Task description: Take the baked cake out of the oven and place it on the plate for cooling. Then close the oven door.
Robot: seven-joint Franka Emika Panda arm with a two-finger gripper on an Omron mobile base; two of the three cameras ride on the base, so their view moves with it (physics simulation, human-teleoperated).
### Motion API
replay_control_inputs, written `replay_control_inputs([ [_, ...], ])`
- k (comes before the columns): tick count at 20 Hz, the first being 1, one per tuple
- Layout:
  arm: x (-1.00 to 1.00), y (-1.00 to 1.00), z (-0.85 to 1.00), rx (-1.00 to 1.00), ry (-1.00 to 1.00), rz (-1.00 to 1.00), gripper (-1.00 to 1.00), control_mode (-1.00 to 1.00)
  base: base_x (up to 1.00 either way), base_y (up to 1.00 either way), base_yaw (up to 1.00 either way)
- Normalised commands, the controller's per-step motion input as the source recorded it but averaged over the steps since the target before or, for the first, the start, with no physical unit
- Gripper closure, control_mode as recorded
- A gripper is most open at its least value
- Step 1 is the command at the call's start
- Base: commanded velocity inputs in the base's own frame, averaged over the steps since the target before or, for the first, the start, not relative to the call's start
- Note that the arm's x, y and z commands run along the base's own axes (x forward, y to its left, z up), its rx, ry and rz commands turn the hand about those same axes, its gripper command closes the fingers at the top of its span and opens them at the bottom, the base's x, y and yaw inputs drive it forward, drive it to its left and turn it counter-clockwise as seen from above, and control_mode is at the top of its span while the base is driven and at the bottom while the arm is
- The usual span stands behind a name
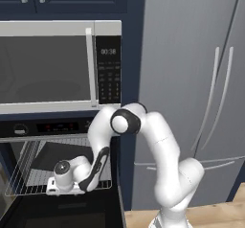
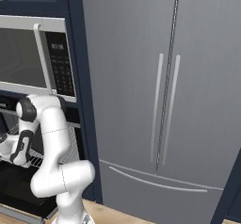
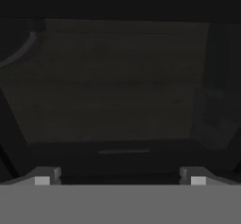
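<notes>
The black oven [image 1: 48,126] sits under the microwave, and its oven door [image 1: 62,215] hangs open, lowered flat at the bottom. A wire rack [image 1: 28,174] is pulled out over the door. My arm bends down in front of the oven, and the gripper [image 1: 56,189] is low at the front of the rack. In the hand view the gripper [image 3: 120,178] is open, its two fingertips [image 3: 42,180] far apart with nothing between them, facing a dim dark surface. The cake and the plate are out of view. In the right base view the open door [image 2: 19,190] shows at the lower left.
A grey microwave [image 1: 48,69] with a vertical handle hangs right above the oven. A tall grey refrigerator [image 2: 160,100] stands to the right, past a dark blue cabinet post [image 1: 128,126]. A strip of wooden floor [image 1: 215,212] lies in front of it.
</notes>
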Motion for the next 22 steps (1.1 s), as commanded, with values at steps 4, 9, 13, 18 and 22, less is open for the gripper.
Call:
replay_control_inputs([
  [4, 0.29, 0.11, -0.24, 0.00, 0.04, 0.00, -1.00, -1.00, 0.00, 0.00, 0.00],
  [9, 0.21, 0.13, -0.26, -0.02, 0.00, 0.00, -1.00, -1.00, 0.00, 0.00, 0.00],
  [13, 0.02, 0.22, -0.27, -0.02, 0.01, 0.00, -1.00, -1.00, 0.00, 0.00, 0.00],
  [18, 0.15, 0.13, -0.24, -0.03, 0.00, 0.00, -1.00, -1.00, 0.00, 0.00, 0.00],
  [22, 0.20, 0.13, -0.26, -0.06, 0.00, 0.00, -1.00, -1.00, 0.00, 0.00, 0.00],
])
